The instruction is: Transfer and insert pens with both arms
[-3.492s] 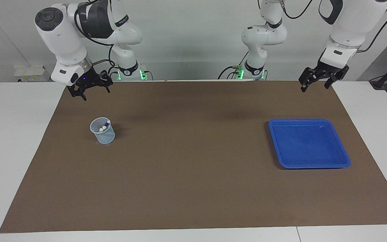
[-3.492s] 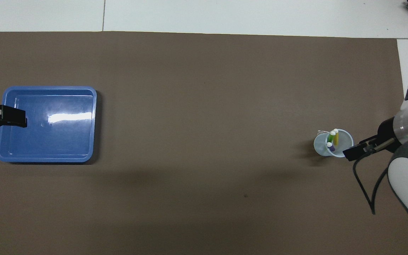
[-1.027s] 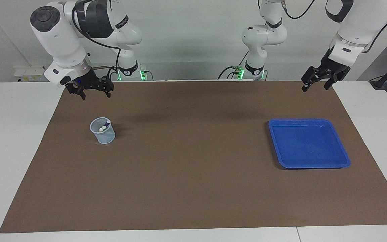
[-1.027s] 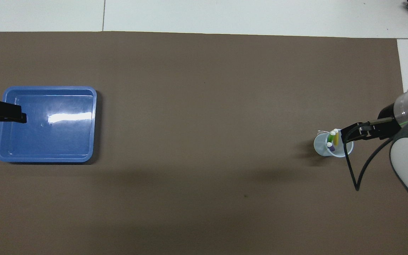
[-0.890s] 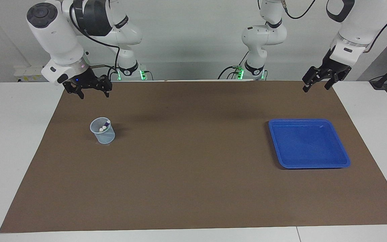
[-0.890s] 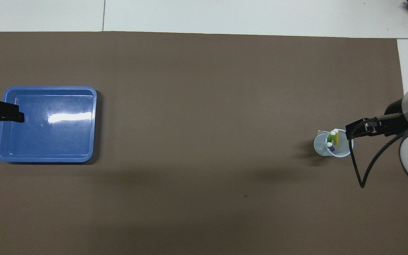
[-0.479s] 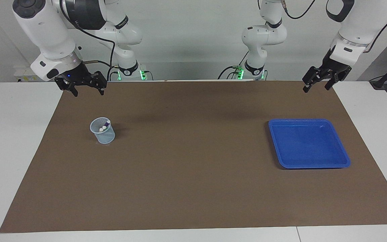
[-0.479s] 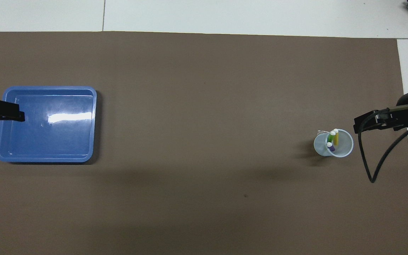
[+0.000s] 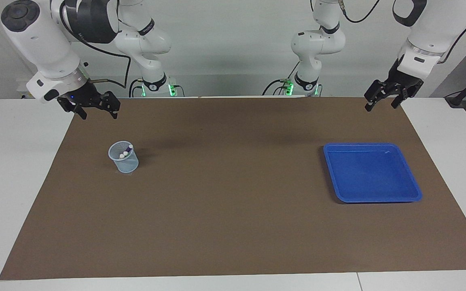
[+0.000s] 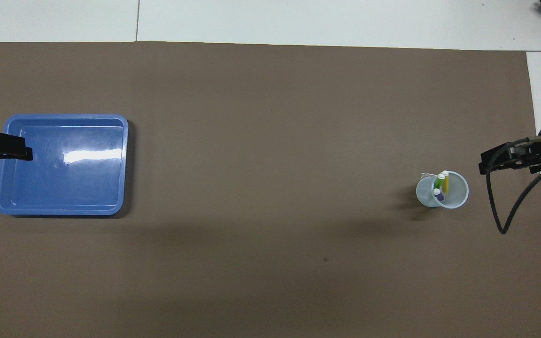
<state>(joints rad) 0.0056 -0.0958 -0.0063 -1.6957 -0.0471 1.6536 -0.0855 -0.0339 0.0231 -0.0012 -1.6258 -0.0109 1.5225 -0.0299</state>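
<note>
Standing in clear cup (image 9: 123,157) twd right arm's end: 3 pens (image 10: 441,184), yellow/green/purple. Right gripper (image 9: 98,113) up over mat edge, fingers wide, empty. Left gripper (image 9: 381,104) likewise, over blue tray's left edge.

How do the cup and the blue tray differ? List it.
The cup is a small, round, pale see-through holder; the blue tray is wide, flat and rectangular. The cup holds the pens; the tray holds nothing. The cup sits toward the right arm's end, the tray toward the left arm's. Both rest on the brown mat.
</note>
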